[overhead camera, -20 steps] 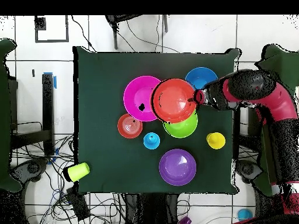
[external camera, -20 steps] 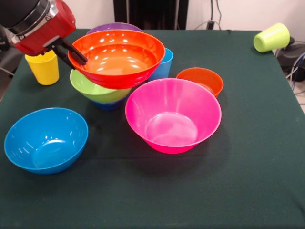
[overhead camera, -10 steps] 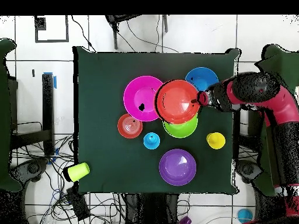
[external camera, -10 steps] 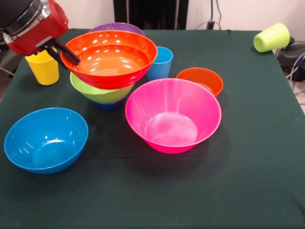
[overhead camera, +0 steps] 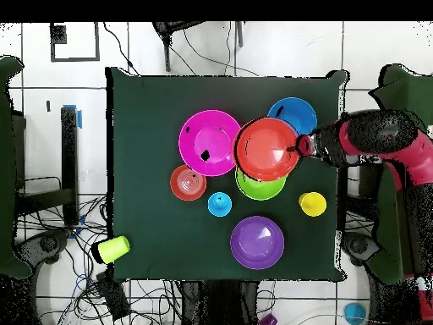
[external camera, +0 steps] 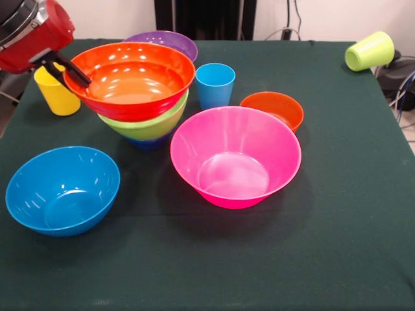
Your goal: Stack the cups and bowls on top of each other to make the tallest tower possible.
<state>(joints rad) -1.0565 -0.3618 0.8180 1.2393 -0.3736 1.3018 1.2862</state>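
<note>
The hand (external camera: 71, 73) is gripping the rim of the orange-red bowl (external camera: 133, 78), its two dark fingers (external camera: 76, 70) pinching the bowl's edge on the side nearest the yellow cup (external camera: 54, 91). That bowl is hanging tilted over the lime green bowl (external camera: 149, 123), which is sitting just under and beyond the hand with a sliver of the small dark blue bowl (external camera: 148, 143) showing beneath it; whether the orange-red bowl is touching the green one cannot be told. In the overhead view the hand (overhead camera: 303, 146) is reaching in from the surface's edge, with the orange-red bowl (overhead camera: 267, 149) lying mostly over the green bowl (overhead camera: 258, 184) and overlapping the pink bowl (overhead camera: 208, 142). The light blue bowl (overhead camera: 293, 113) is lying just beside the hand, the yellow cup (overhead camera: 312, 203) near it on the other side. Farther from the hand, the purple bowl (overhead camera: 256, 241), light blue cup (overhead camera: 219, 203) and small orange bowl (overhead camera: 188, 182) are resting on the dark green surface (overhead camera: 152, 110). The lime green cup (overhead camera: 112, 248) is lying on its side, well apart from the hand.
</note>
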